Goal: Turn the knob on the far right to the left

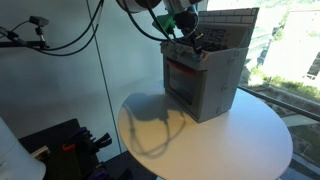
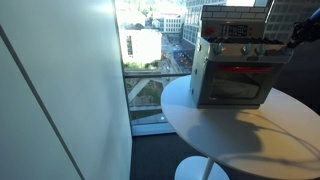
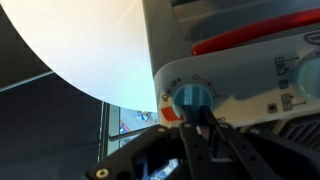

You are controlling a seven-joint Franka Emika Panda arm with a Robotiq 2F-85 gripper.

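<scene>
The knob [image 3: 192, 97] sits at the right end of the oven's [image 2: 235, 70] front panel, straight ahead of the claw [image 3: 200, 125]. The claw's tips are just beside it, and they are slightly parted. The knob's axis points out towards the claw. The surface [image 2: 250, 140] leaves open room in front of the panel.

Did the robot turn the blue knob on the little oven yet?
Looks done: the end effector is at the front of the oven, right at the blue knob in the wrist view. In hand: opening the fingers at it. I cannot tell if the fingers are squeezing it. Left: the turn to the left. Nothing here shows it has begun.
</scene>
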